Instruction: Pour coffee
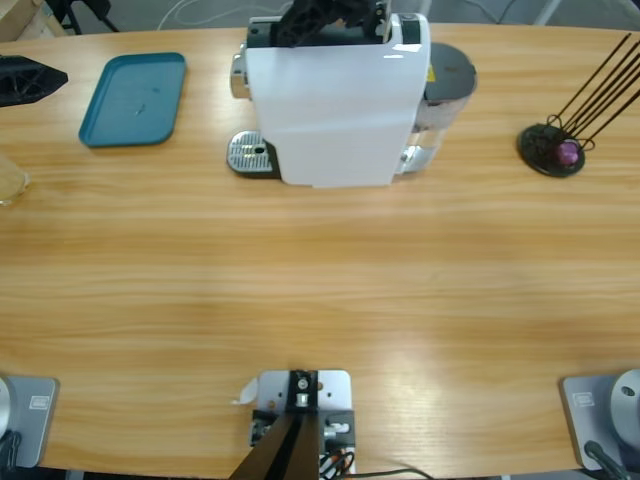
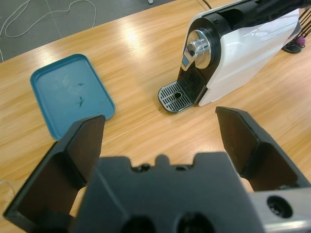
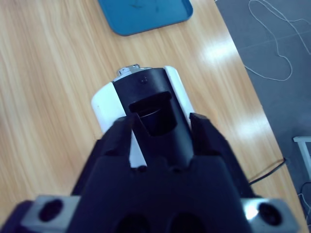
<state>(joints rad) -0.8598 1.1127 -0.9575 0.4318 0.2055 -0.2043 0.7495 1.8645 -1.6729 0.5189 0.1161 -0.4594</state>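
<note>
Right gripper (image 3: pixel 160 128) (jaws apart) — over coffee machine (image 3: pixel 146 104)

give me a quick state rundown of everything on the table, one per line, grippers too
coffee machine: upright, capsule slot on top open, nothing on its drip grate
blue tray: flat, nothing on it
capsule holder: standing, one purple capsule at its base
left gripper: open, holding nothing
right gripper: over the machine's top, jaws either side of the black lid
</note>
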